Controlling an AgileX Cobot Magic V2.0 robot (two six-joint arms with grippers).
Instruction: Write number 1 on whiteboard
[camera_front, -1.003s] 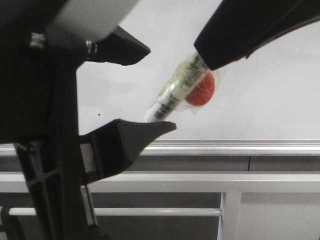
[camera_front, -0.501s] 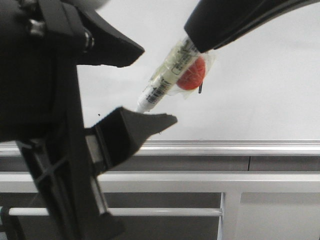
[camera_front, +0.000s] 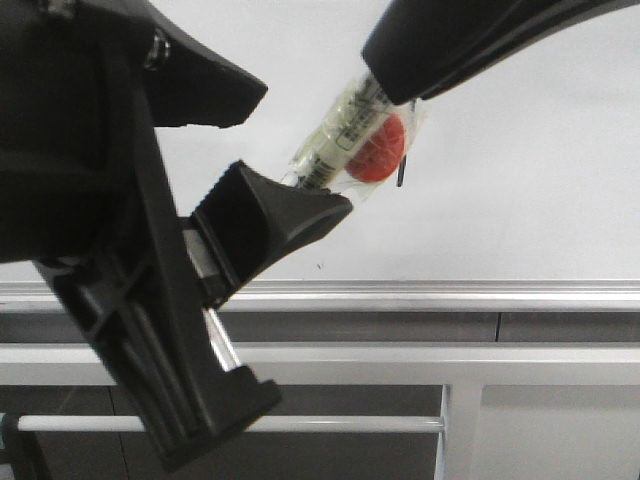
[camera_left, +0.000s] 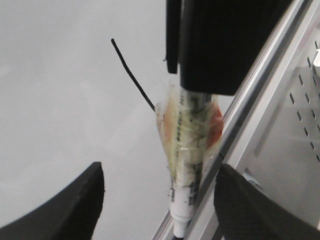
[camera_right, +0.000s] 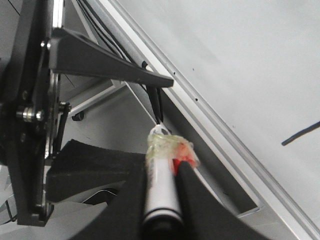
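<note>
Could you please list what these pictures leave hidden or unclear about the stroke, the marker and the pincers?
- Number 1: its lower end hides behind the taped marker in the left wrist view; the image edge cuts it in the right wrist view.
- Marker tip: covered by the left pincer in the front view.
- Right pincer: blurred; shut on the marker.
- Whiteboard: cropped everywhere.

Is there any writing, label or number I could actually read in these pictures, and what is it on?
Black print along the marker barrel: too small and blurred to read, partly under tape.
Black stroke on the whiteboard: one thin slanted line, reading as "1".
Nothing else readable; the grippers and the rail carry no visible text.
</note>
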